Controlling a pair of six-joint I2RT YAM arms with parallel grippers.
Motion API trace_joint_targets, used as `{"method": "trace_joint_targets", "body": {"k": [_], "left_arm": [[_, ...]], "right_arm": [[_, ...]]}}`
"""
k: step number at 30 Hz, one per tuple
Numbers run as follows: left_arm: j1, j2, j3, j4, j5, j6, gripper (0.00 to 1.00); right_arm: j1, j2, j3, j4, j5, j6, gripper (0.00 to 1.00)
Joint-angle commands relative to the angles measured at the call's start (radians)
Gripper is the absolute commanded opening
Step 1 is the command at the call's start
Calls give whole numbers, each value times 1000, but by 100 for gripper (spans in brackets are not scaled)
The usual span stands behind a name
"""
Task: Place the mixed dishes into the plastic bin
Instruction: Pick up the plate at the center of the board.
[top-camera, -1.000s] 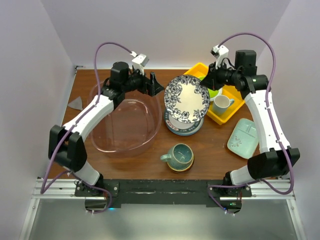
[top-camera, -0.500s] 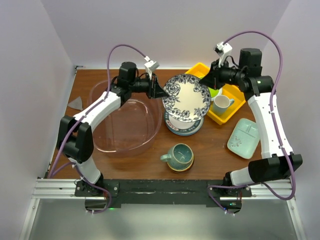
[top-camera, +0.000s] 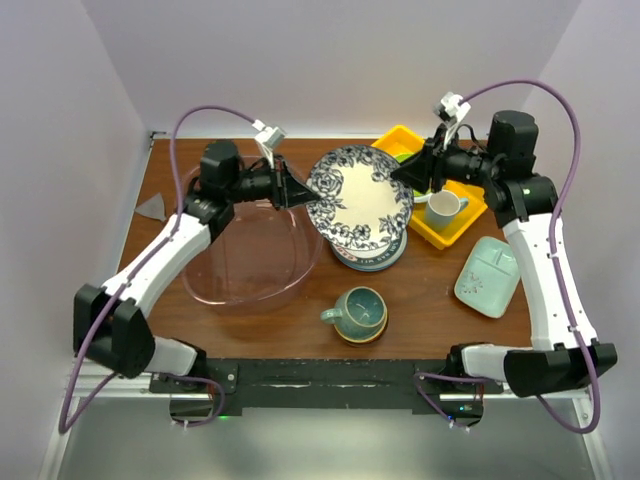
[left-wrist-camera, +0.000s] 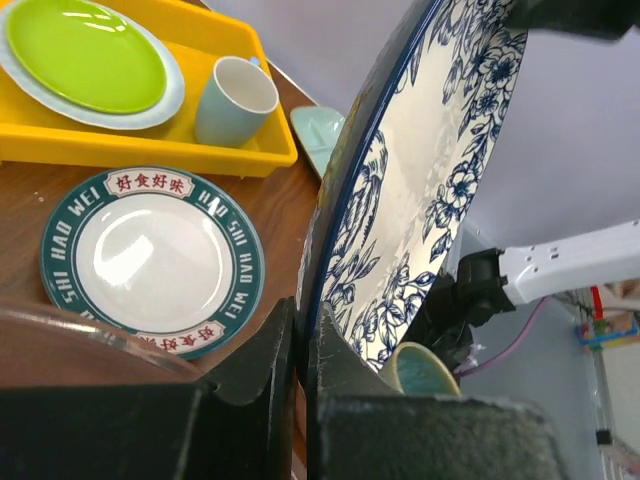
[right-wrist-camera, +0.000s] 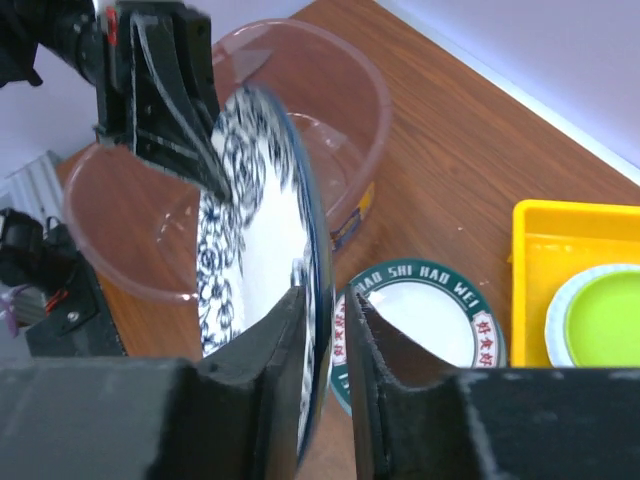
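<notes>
Hold blue floral plate (top-camera: 360, 200) firmly in closed left pincer (top-camera: 303, 194), clear right pincer (top-camera: 400, 174) (grip unclear), lower inside plastic bin (top-camera: 250, 255).

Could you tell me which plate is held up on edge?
The blue floral plate, tilted up with its rim pinched in the left gripper; the lettered plate lies flat beneath it, the lime-green plate flat in the tray.

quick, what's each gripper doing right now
left gripper: closed on the blue floral plate rim
right gripper: fingers straddle the same plate; grip cannot be told
</notes>
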Motion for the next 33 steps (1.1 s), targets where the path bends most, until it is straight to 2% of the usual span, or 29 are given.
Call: {"method": "trace_joint_targets", "body": {"k": [1, 7, 11, 22, 33], "left_arm": [[62, -168, -63, 203, -92, -174, 0], [127, -294, -167, 237, -128, -255, 0], [161, -354, -196, 219, -143, -270, 0], [187, -526, -209, 13, -298, -180, 0], [187, -639, -206, -134, -398, -119, 0]], "right_arm": [[-8, -42, -65, 64, -100, 41, 46], [-30, -95, -152, 110, -156, 38, 81], [-53, -128, -204, 150, -182, 36, 97], [-168, -211, -382, 273, -244, 50, 98], [-200, -257, -559, 351, -227, -7, 98]]}}
